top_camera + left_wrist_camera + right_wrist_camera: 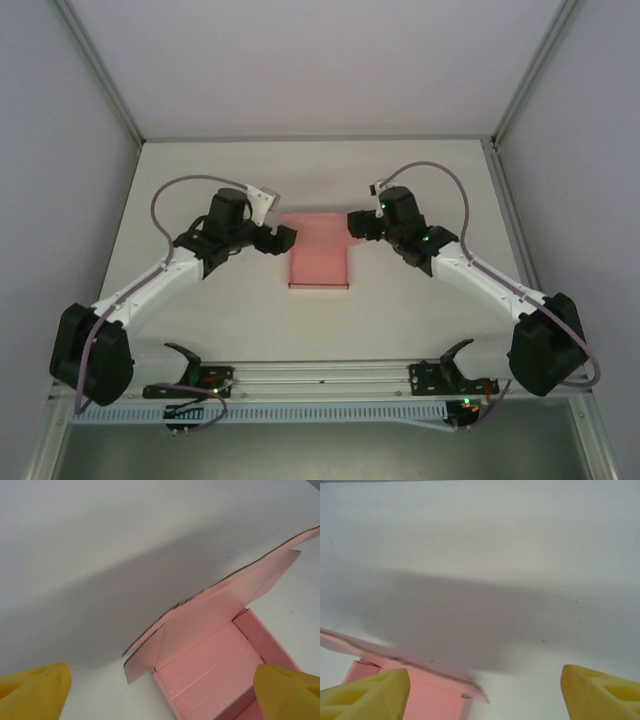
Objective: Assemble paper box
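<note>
On the white desk [200, 180] the pink paper box [318, 265] sits in the middle, between my two arms. Its walls are already folded up, and the lid [210, 610] stands open at the far side. My left hand [285, 240] and right hand [356, 222] hover close at each side of this lid, both spread and holding nothing. I think they are placed so to press it down.

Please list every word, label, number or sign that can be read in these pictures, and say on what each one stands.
There are none to read.
The paper box is plain pink card, with no print on the faces that show.
The table is plain white, with no marking.
</note>
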Available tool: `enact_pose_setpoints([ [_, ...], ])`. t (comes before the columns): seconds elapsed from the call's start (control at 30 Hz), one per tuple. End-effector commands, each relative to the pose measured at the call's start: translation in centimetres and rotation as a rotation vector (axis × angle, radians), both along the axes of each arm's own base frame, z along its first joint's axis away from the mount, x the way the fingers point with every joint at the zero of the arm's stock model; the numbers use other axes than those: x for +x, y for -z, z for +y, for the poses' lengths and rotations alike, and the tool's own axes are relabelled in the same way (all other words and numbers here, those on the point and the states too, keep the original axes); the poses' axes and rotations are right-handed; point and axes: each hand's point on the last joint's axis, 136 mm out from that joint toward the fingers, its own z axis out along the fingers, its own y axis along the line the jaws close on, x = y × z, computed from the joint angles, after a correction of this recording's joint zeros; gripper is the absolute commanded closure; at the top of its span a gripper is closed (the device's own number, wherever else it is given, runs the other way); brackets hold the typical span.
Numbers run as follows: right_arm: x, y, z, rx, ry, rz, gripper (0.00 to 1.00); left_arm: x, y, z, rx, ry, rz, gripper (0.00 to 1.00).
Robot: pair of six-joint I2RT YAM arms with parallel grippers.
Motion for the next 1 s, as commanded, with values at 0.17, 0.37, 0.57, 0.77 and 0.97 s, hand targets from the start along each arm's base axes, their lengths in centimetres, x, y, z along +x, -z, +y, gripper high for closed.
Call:
enact_pose_setpoints([
  [0.17,0.0,2.9,3.3,-0.041,-0.313,0.120,0.27,0.8,1.9,-1.0,0.090,0.149,0.040,0.30],
  [0.37,0.5,4.2,3.6,-0.060,-0.318,0.171,0.50,1.4,2.5,-1.6,0.109,0.178,0.068,0.59],
  [0.57,-0.6,4.9,3.3,-0.065,-0.318,0.221,0.74,1.3,2.6,-1.7,0.100,0.176,0.083,0.90],
  [0.77,-1.1,3.8,3.1,-0.066,-0.278,0.169,0.89,1.3,2.7,-1.9,0.072,0.147,0.101,1.00],
  [0.97,-1.0,2.8,4.6,-0.060,-0.209,0.070,0.95,2.1,1.4,-2.7,-0.066,0.036,0.112,1.00],
])
